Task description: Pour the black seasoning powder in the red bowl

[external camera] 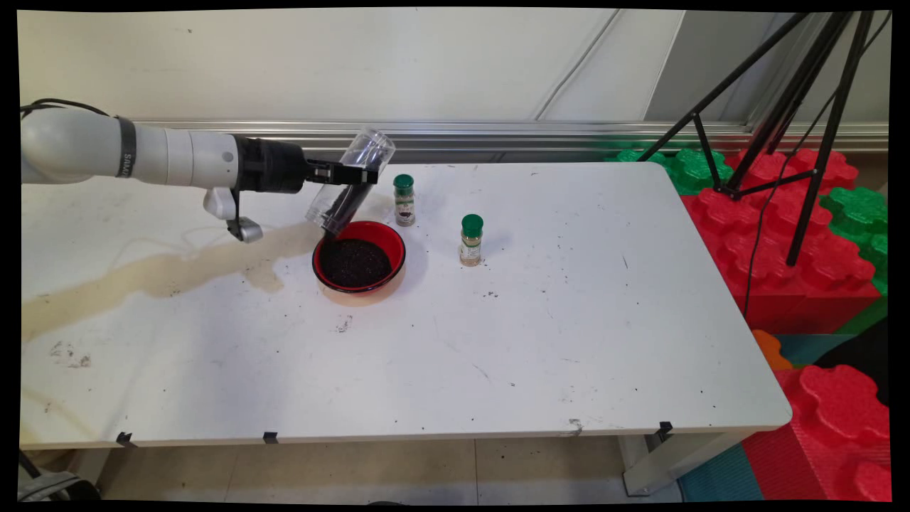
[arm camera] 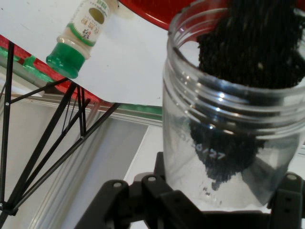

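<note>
**Tipped jar over the red bowl**

The gripper (external camera: 353,174) is pinching a clear plastic jar (external camera: 350,183) around its middle, the fingers pressed against its wall. The jar is tilted steeply, mouth down, its opening just above the far left rim of the red bowl (external camera: 319,250). Dark granules (arm camera: 248,43) crowd the jar's mouth end in the hand view, and the bowl already holds a dark mound of the same stuff.

The mouth sits close to the bowl's edge rather than over its centre, so grains could skip over the rim onto the white table (external camera: 498,334); stray dark specks already lie near the bowl. The smooth jar could also slip or turn in the pinch, since it is held by the sides only.

Just behind the bowl stands a green-capped spice bottle with dark contents (external camera: 404,200), near the jar's raised end; a sideways swing could knock it over. A second green-capped bottle with pale contents (external camera: 470,240) stands further right, apart from the bowl. A brownish stain, possibly a dried spill, runs across the table's left side (external camera: 163,274).
</note>
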Robot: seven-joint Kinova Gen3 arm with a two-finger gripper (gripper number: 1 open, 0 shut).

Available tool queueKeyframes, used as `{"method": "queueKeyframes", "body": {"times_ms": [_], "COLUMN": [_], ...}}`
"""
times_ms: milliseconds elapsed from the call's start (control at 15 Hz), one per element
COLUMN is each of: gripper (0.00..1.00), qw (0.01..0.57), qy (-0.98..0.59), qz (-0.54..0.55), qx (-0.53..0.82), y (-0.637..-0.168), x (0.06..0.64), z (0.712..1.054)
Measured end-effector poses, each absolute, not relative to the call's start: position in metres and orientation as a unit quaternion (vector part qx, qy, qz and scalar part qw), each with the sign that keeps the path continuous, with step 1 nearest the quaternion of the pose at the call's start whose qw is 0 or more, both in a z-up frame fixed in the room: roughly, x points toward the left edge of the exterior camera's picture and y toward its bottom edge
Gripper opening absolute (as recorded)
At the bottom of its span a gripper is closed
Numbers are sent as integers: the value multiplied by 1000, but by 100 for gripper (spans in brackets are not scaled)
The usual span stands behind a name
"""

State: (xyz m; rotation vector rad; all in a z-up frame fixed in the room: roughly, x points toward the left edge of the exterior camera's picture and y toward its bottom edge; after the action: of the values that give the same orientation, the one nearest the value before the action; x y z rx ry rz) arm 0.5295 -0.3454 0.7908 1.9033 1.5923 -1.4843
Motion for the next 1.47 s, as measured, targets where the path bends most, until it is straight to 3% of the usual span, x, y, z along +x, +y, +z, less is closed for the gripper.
{"method": "queueKeyframes", "body": {"times_ms": [1467], "gripper": [0], "qw": [135], "qy": [527], "qz": [-510], "qx": [666], "y": [-338], "x": [526], "z": [792]}}
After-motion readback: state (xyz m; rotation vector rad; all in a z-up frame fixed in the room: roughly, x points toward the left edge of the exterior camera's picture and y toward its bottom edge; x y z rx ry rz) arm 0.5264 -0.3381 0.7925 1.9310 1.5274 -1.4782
